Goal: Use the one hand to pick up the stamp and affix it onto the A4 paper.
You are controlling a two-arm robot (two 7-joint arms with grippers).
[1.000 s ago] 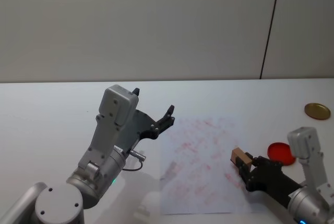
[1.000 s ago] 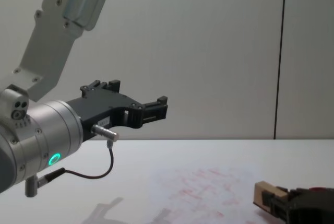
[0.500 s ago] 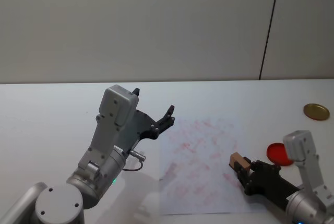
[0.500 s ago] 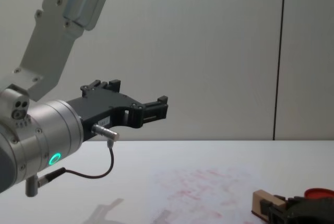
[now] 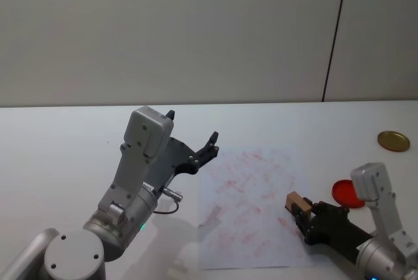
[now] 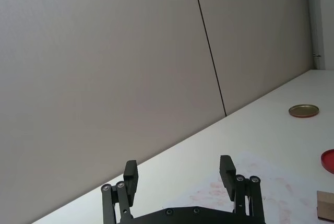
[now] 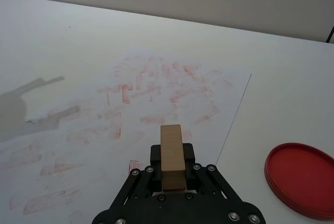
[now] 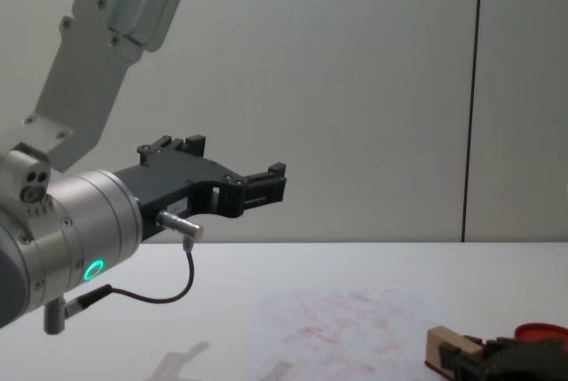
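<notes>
As the right gripper [image 5: 304, 213] is clenched on the rear of the stamp [image 7: 171, 148], a light, rigid wooden block probably best pinched across its flat sides, its free end pokes forward low over the A4 paper [image 5: 245, 188], with the shallow red ink pad [image 5: 344, 191] just rightward and the left gripper [image 5: 191, 128] spread, raised well leftward.

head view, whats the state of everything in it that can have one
stamp: gripped in the right pincer, over the paper's right part
right pincer: shut on the stamp, held low
left pincer: open, empty, raised left of the paper
paper: flat on the table, covered in red marks
ink pad: uncovered, right of the paper
gold disc: lying flat, far right
</notes>
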